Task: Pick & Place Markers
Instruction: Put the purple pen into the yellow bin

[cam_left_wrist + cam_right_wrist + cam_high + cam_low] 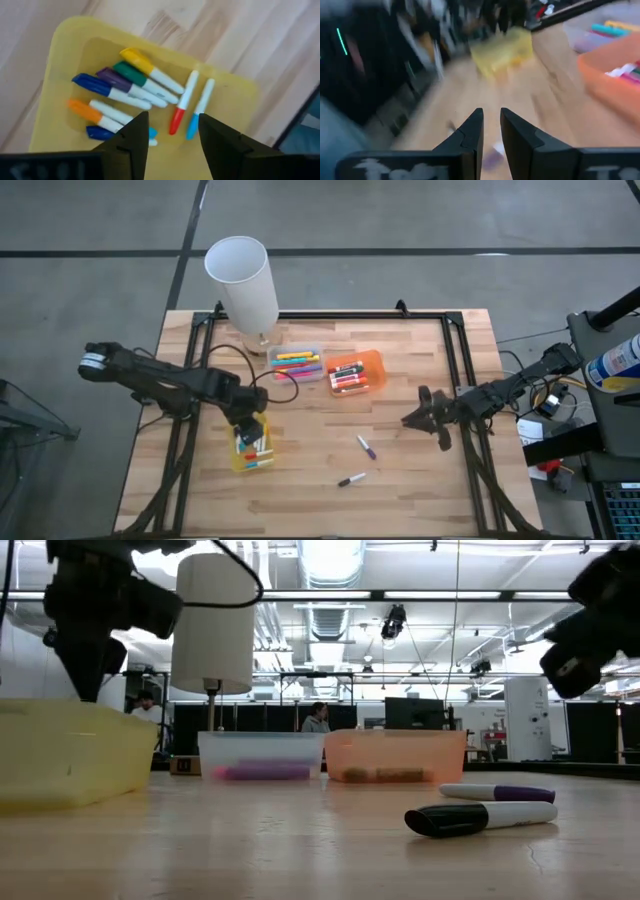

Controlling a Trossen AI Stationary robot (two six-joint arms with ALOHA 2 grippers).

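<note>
Several markers in mixed colours (pixel 135 90) lie in the yellow tray (pixel 253 452). My left gripper (pixel 170 125) hovers just above that tray, open and empty, pointing down. Two markers lie loose on the table: a purple-capped one (pixel 367 446) and a black-capped one (pixel 351 479). More markers lie in the clear tray (pixel 295 363) and the orange tray (pixel 357 372). My right gripper (pixel 425 420) is right of the loose markers, above the table, its fingers a narrow gap apart with nothing between them (pixel 491 117). The purple marker (pixel 492 155) shows blurred ahead of it.
A tall white cylinder (pixel 243 280) stands at the far edge, behind the clear tray. A dark cable (pixel 285 392) loops above the table near the left arm. A black frame (pixel 460 350) borders the tabletop. Bare wood lies between the yellow tray and the loose markers.
</note>
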